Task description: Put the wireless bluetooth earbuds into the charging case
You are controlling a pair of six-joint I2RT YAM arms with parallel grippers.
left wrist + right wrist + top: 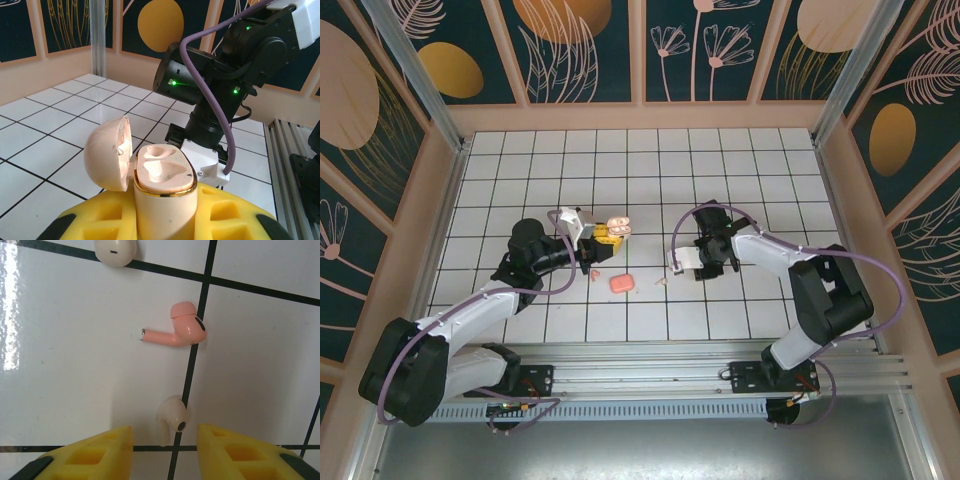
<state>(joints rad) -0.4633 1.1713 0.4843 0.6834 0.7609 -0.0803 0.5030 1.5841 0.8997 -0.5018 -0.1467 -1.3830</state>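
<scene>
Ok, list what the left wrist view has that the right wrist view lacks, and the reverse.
Left wrist: an open cream charging case, both sockets empty, clamped between the yellow left fingers, the right arm behind it. Right wrist: a pink earbud and a cream earbud lying ahead of the open yellow right fingers, a cream piece at the top edge. Both: the white gridded table.

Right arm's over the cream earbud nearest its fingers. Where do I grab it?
Pinch the rounded head of the cream earbud from above, with the right gripper straddling it. It lies flat, thin stem pointing back toward the open gripper.
</scene>
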